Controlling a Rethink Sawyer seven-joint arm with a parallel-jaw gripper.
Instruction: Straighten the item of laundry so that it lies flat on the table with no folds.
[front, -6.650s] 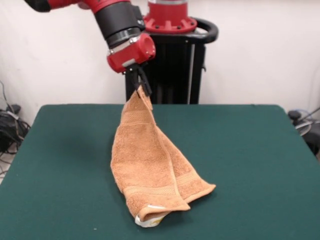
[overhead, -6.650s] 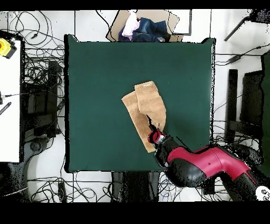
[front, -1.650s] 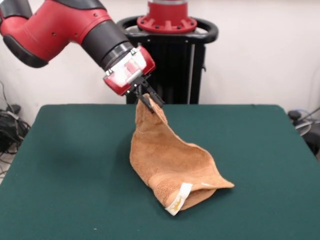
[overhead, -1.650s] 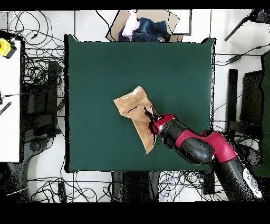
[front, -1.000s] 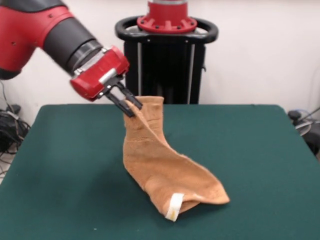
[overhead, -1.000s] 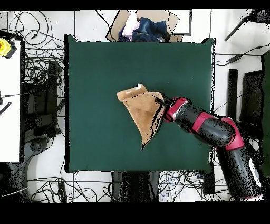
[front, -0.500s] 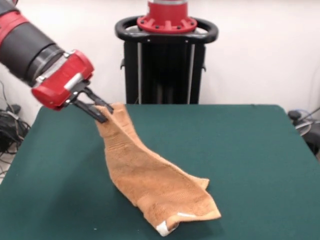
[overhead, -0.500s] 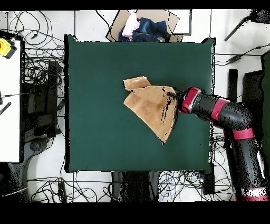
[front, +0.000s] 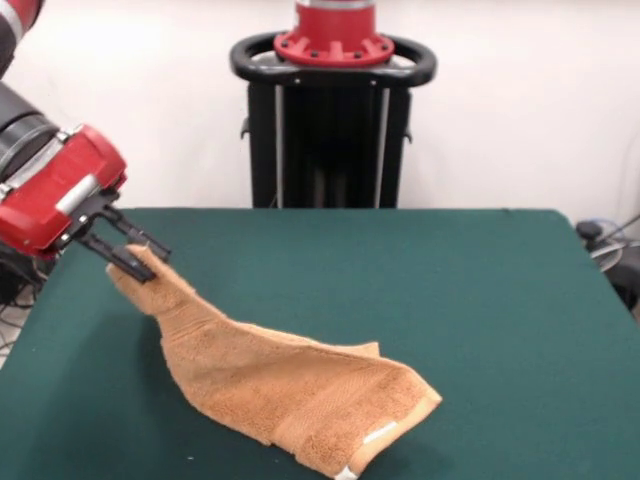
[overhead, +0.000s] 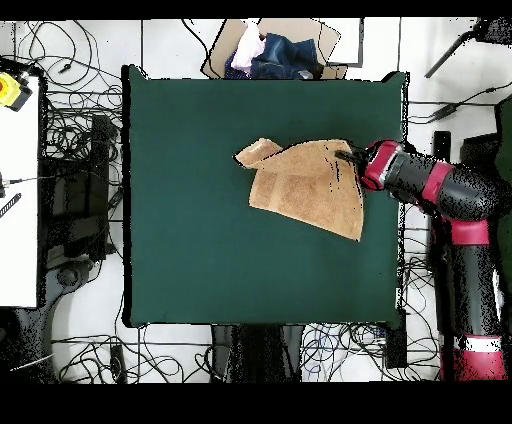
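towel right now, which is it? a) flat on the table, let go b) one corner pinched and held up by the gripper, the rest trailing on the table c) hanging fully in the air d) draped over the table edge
b: the gripper is shut on one corner of the towel, lifted near the side of the table, while the rest lies on the green top, one far corner folded.

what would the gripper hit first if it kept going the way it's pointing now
The towel itself: the gripper is shut on its raised corner and points down across the cloth, so it would push into the draped towel, then probably the table beneath.
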